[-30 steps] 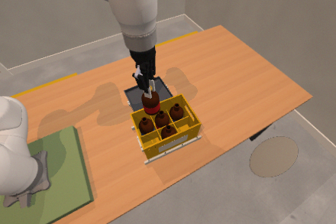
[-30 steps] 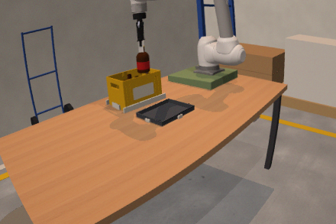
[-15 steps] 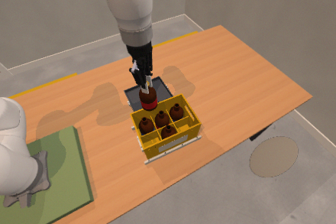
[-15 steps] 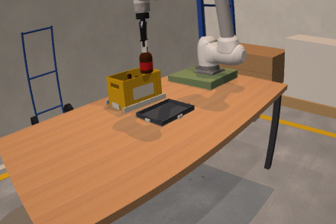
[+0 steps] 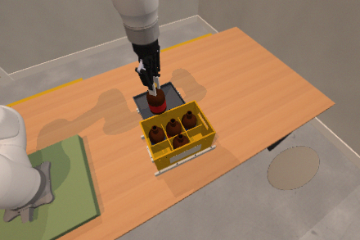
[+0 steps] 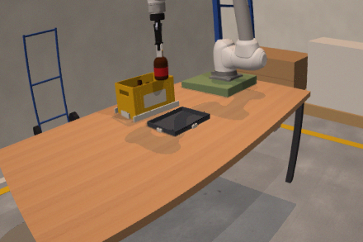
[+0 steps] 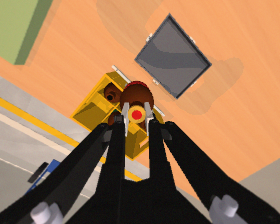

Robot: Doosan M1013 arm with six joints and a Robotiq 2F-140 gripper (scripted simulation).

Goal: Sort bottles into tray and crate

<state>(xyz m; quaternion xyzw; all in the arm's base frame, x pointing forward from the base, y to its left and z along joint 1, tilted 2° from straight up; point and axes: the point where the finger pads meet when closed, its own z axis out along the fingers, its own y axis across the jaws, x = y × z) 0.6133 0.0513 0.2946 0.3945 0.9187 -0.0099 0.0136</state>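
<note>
My gripper [image 5: 153, 85] [image 6: 159, 50] [image 7: 136, 109] is shut on the neck of a brown capped bottle [image 5: 156, 101] [image 6: 160, 68] [image 7: 136, 93] with a red label and a red cap. The bottle hangs upright in the air, over the side of the yellow crate [image 5: 184, 154] [image 6: 142, 93] [image 7: 91, 114] that faces the tray. The dark flat tray [image 5: 173, 97] [image 6: 179, 120] [image 7: 173, 55] lies on the table right next to the crate and holds nothing. Several open brown bottles [image 5: 173, 127] [image 7: 111, 93] stand in the crate's compartments.
The arm's green base plate [image 5: 61, 174] [image 6: 219, 83] [image 7: 16, 25] lies at one end of the wooden table [image 5: 254, 76] [image 6: 82, 163]. A blue hand truck [image 6: 41, 81] and a cardboard box [image 6: 285, 66] stand beyond the table.
</note>
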